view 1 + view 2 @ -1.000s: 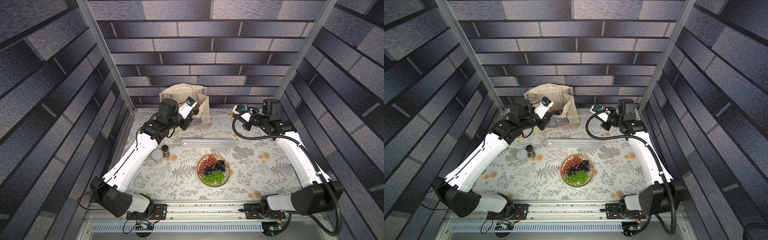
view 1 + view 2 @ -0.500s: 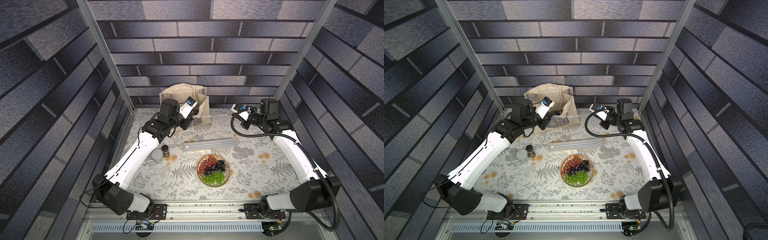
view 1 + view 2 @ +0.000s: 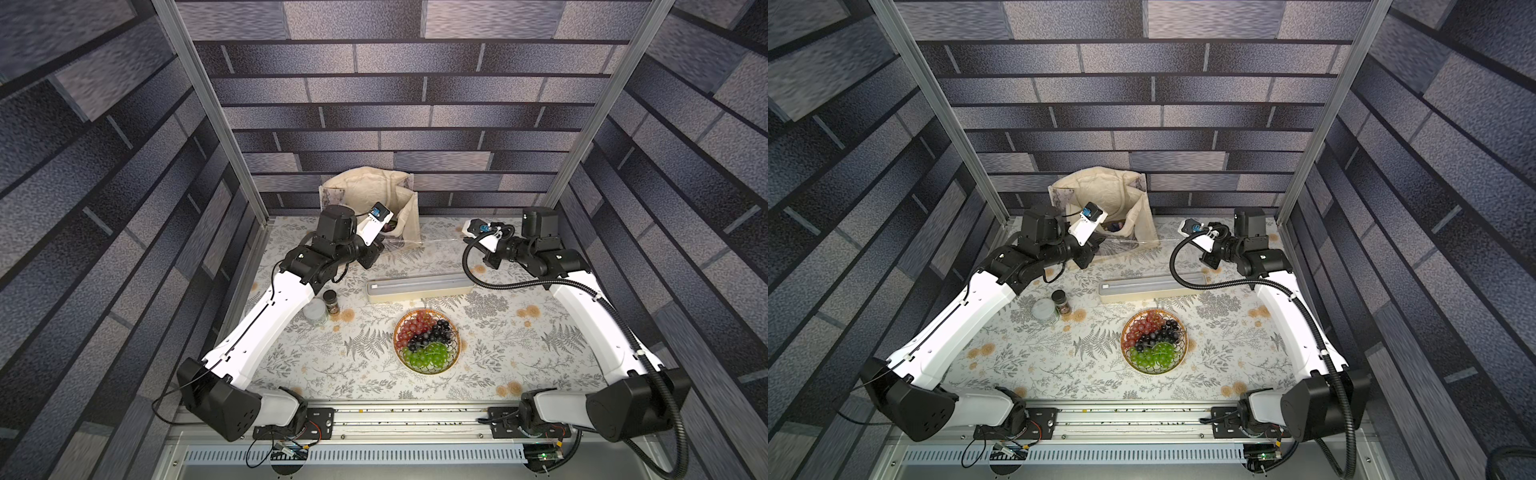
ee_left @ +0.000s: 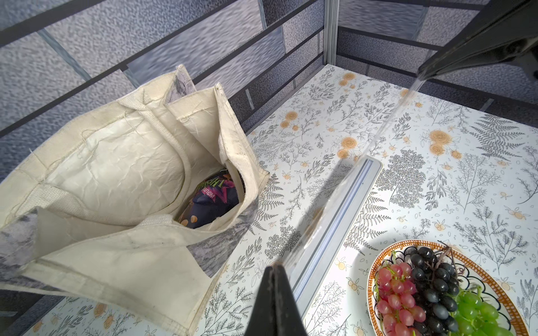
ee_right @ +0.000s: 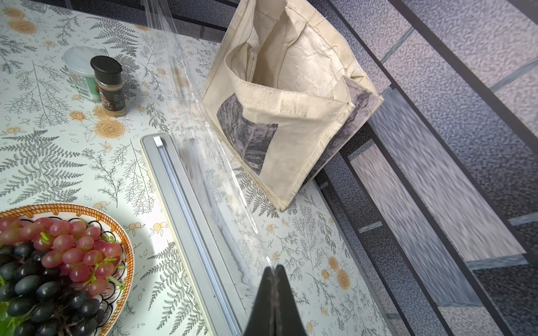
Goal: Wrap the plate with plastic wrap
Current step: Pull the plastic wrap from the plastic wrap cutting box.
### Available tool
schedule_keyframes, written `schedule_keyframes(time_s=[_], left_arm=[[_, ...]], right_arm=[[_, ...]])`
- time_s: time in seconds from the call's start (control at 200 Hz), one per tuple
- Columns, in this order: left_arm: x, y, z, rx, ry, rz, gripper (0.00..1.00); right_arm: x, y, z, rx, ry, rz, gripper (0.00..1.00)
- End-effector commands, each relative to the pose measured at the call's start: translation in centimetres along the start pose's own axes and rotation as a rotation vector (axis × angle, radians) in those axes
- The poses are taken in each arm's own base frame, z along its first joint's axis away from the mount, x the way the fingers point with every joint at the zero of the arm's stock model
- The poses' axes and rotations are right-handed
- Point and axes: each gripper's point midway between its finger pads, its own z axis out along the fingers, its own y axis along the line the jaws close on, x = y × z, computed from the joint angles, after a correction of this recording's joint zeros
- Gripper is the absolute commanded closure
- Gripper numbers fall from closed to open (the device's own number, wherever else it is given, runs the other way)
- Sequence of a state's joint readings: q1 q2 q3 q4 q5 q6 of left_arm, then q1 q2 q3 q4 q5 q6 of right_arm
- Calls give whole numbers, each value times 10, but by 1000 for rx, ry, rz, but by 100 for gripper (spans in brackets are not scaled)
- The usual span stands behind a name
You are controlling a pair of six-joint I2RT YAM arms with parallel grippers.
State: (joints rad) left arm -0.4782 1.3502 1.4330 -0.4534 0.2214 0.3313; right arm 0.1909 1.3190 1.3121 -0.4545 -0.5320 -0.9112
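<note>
The flowered table (image 3: 540, 332) lies under both claws. The cream tote bag (image 3: 370, 195) stands open at the back wall, just behind the left claw (image 4: 273, 269) and well off to the side of the right claw (image 5: 273, 269), where I'd say it is out of the way of the work.

Between the two claws hangs the plastic wrap (image 5: 203, 151), a clear sheet stretched from one to the other. Each claw is pressed together on a top corner of it, so the film is held wide and raised off the table. It seems to run down from the claws to the long dispenser box (image 3: 417, 286), which is tipped back towards them, below and between them. My guess is they hold it high and taut so it won't cling to itself while enough is drawn out to cover the dish.

The plate (image 5: 119, 229) sits on the table beyond the box from the claws, towards the arm bases and nearer the right claw's side. It is uncovered, with red, dark and green grapes (image 3: 426, 340) heaped on it. The film would have to come forward over the box to reach it.

Below the left claw and out to its side stand a white-lidded tub (image 5: 78, 72) and, touching or just beside it, a small spice bottle (image 5: 109, 87) with a black cap.

As for writing, both have printed labels, but too small for me to read. A dark purple packet (image 4: 209, 200) in the bag shows pale lettering, turned about and partly hidden, so I can't make it out. I see nothing printed on the box.
</note>
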Motion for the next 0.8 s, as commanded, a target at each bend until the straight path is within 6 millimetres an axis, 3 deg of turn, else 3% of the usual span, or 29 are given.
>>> schedule_keyframes(time_s=[0.0, 0.2, 0.792], left_arm=[[-16, 1, -13, -7, -46, -20, 100], [-40, 1, -16, 0, -81, 8, 100], [-59, 7, -29, -45, -127, 15, 100]], right_arm=[[-18, -6, -10, 21, -34, 10, 100], [-27, -14, -12, 48, -55, 0, 100], [-46, -24, -26, 83, -84, -10, 100]])
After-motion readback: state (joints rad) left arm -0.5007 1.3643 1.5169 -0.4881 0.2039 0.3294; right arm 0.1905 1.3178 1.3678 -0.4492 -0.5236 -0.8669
